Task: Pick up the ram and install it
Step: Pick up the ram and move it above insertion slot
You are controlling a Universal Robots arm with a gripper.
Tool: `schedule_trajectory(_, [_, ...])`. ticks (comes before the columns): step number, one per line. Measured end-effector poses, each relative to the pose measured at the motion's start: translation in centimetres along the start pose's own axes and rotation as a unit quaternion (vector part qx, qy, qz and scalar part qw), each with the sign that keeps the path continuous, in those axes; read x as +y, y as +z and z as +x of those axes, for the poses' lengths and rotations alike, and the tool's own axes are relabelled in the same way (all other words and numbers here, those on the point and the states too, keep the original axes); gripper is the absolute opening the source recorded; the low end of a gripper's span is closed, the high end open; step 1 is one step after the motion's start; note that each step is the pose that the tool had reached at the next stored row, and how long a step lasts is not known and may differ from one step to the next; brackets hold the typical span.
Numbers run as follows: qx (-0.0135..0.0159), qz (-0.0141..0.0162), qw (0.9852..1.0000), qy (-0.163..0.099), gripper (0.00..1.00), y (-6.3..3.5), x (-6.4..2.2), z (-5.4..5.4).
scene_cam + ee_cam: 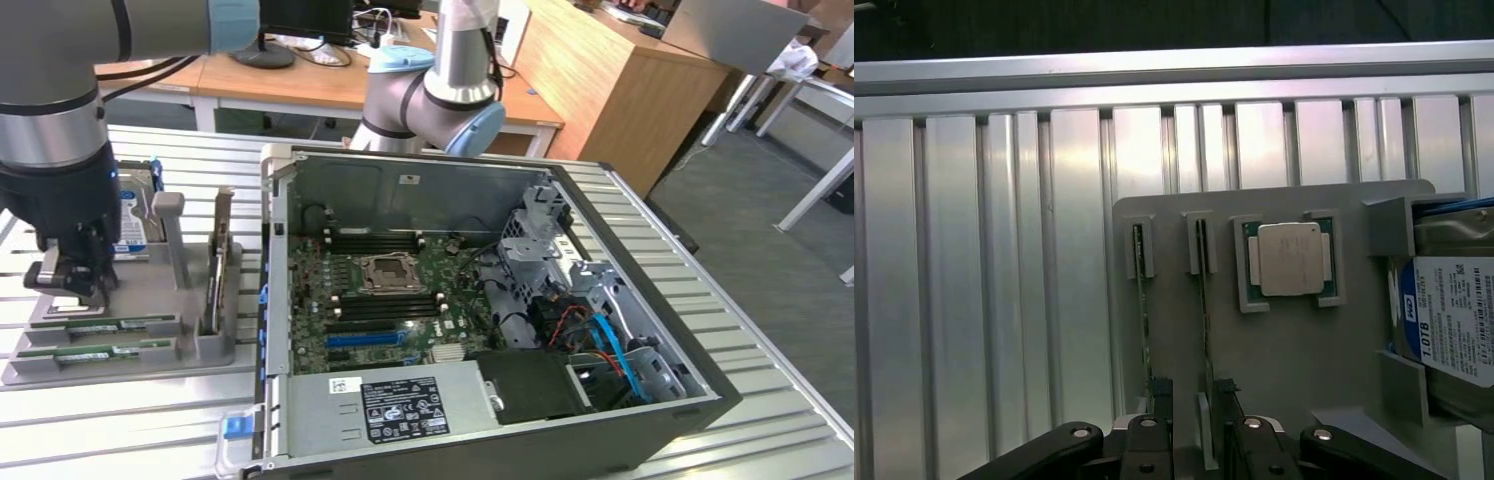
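Claw (1194, 396) astride ram (1203, 300); 2nd ram (1142, 300) & CPU (1291, 258) close either side.

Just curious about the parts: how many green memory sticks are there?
2, side by side in the gray holder: one ram stick nearest the gripper, the other ram stick beside it. The computer may hide more.

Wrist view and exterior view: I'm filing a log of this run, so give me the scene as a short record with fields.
gripper: open, over the grey holder, fingers either side of one ram stick
second ram stick: edge-on in the neighbouring slot; both sit in the holder
also in holder: processor chip, hard drive
computer case: lid off, at the exterior view's right of the holder
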State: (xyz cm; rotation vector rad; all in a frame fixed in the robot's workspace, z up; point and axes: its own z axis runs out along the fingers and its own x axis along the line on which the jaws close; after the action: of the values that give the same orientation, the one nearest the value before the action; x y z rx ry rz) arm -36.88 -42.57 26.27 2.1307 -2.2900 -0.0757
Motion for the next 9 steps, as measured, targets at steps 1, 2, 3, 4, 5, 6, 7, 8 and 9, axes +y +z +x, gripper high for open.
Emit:
schedule_trajectory(1, [0.0000, 0.0000, 1.0000, 0.000, 0.30, 0.10, -0.01, 0.00])
schedule_trajectory(2, [0.0000, 0.0000, 1.0000, 0.000, 0.30, 0.21, -0.01, 0.00])
schedule_trajectory(3, [0.0000, 0.0000, 1.0000, 0.000, 0.30, 0.31, -0.02, 0.01])
schedule_trajectory(4, [-0.0001, 0.0001, 1.0000, 0.000, 0.30, 0.41, -0.02, 0.01])
schedule_trajectory(5, [0.0000, 0.0000, 1.0000, 0.000, 0.30, 0.50, -0.02, 0.01])
schedule_trajectory(6, [0.0000, 0.0000, 1.0000, 0.000, 0.30, 0.59, -0.03, 0.01])
schedule_trajectory(7, [0.0000, 0.0000, 1.0000, 0.000, 0.30, 0.69, -0.03, 0.01])
schedule_trajectory(8, [-0.0001, 0.0001, 1.0000, 0.000, 0.30, 0.78, -0.04, 0.02])
schedule_trajectory(9, [0.0000, 0.0001, 1.0000, 0.000, 0.30, 0.88, -0.04, 0.02])
